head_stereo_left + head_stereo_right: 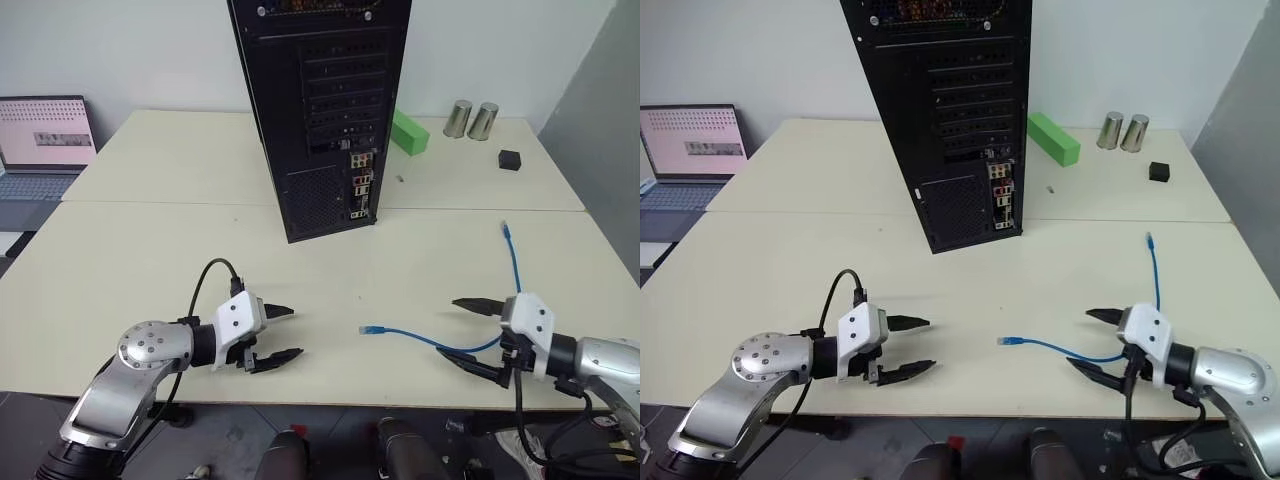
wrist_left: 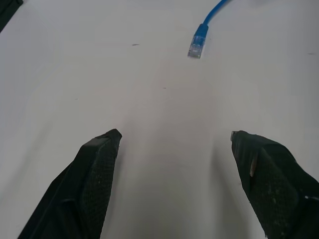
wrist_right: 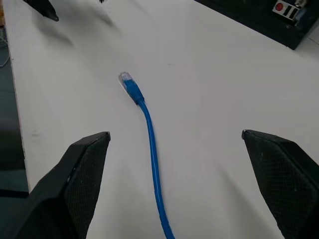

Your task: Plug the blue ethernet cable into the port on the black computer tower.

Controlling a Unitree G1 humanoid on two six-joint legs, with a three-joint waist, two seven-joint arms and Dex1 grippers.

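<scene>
The blue ethernet cable point(image 1: 470, 340) lies loose on the cream table, one clear plug point(image 1: 368, 329) near the front middle, the other end point(image 1: 506, 230) farther back on the right. The black computer tower point(image 1: 320, 110) stands upright at the table's middle back, rear panel facing me. Its coloured connector strip with the port point(image 1: 361, 185) runs down the panel's right side. My left gripper point(image 1: 281, 334) hovers open near the front left, nothing between its fingers. My right gripper point(image 1: 462, 334) is open at the front right, and the cable point(image 3: 152, 154) runs between its fingers untouched.
A grey laptop point(image 1: 42, 145) sits open at the far left. A green block point(image 1: 409, 131), two metal cans point(image 1: 471, 119) and a small black box point(image 1: 510, 159) lie at the back right. A seam between two tabletops point(image 1: 150, 204) crosses under the tower.
</scene>
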